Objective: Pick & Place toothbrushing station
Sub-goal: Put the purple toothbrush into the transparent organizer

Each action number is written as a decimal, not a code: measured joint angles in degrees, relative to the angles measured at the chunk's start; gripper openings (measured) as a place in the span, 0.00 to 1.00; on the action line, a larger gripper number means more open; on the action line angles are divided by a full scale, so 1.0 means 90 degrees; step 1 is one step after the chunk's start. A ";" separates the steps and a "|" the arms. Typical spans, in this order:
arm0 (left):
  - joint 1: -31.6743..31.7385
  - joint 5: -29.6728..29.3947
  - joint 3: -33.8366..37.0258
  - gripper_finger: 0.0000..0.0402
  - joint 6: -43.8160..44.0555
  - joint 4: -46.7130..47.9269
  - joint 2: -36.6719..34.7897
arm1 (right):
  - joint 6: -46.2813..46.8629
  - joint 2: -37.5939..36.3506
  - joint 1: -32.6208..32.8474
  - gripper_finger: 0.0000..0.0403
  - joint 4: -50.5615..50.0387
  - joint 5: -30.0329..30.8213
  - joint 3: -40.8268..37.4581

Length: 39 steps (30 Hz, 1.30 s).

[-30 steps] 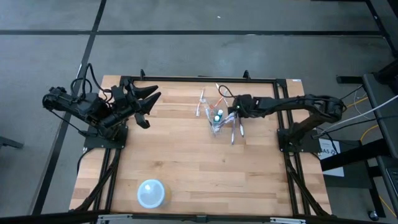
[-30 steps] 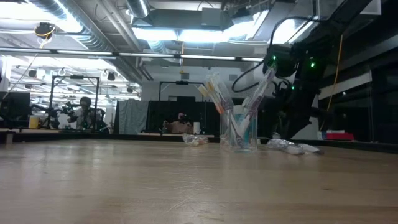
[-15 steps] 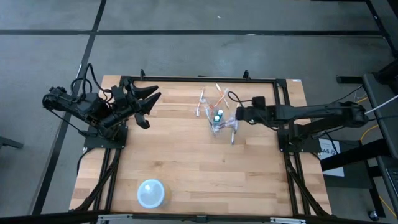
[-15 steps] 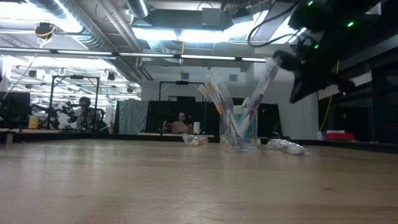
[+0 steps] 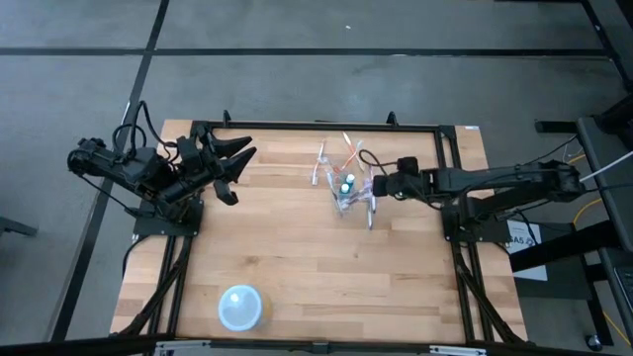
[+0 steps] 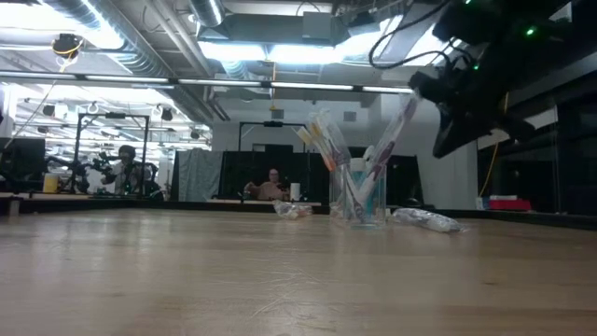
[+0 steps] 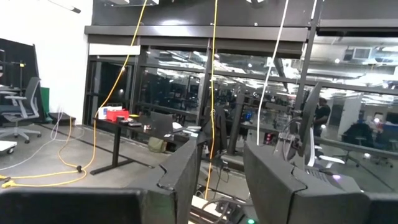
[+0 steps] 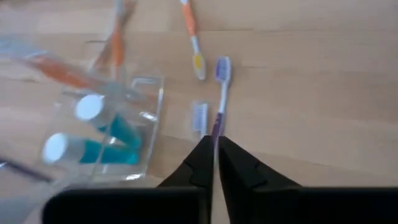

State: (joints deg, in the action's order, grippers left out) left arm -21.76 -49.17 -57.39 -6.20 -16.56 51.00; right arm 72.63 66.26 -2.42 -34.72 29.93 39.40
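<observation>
While the left gripper (image 5: 235, 158) waits far off, slightly parted, the right gripper (image 8: 216, 152) hovers empty over 1 purple toothbrush (image 8: 220, 93), pointing ahead, cup (image 8: 115, 127) alongside.

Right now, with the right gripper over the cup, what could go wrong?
1. The right gripper hovers over a purple toothbrush with a thin handle; once gripped, it could slip or twist before reaching the clear cup.
2. The cup is already crowded with toothbrushes and teal tubes; pushing in another might tip it.
3. Loose toothbrushes lie beside the cup and could get swept away.
</observation>
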 joint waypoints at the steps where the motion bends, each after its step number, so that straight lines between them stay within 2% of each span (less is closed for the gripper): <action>1: 0.0000 0.0000 0.0000 0.32 0.0000 0.0000 0.0000 | -0.0095 0.0022 -0.0161 0.08 0.0003 -0.0111 0.0000; 8: 0.0000 0.0000 0.0000 0.32 0.0002 -0.0029 0.0000 | -0.0918 0.0273 -0.1414 0.26 0.0436 -0.1181 0.0005; 12: 0.0000 -0.0002 0.0000 0.32 0.0002 -0.0100 0.0000 | -0.1295 0.0510 -0.2020 0.31 0.0802 -0.1787 0.0005; 16: 0.0000 -0.0018 0.0000 0.32 0.0002 -0.0208 0.0000 | -0.1620 0.0732 -0.2345 0.32 0.1213 -0.2047 0.0005; 23: 0.0000 -0.0072 0.0000 0.32 0.0050 -0.0199 0.0000 | -0.1765 0.0663 -0.2576 0.31 0.1856 -0.2304 0.0031; 33: 0.0000 -0.0075 0.0000 0.32 -0.0055 -0.0192 0.0000 | -0.1622 0.0723 -0.3279 0.31 0.1148 -0.2277 0.0124; 39: 0.0000 -0.0075 0.0000 0.32 -0.0178 -0.0189 0.0000 | -0.1638 0.1297 -0.3458 0.28 0.0965 -0.2670 0.0126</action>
State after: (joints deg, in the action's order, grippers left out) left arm -21.76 -49.84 -57.39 -7.80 -18.26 51.00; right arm 57.89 77.93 -33.54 -26.03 5.90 40.53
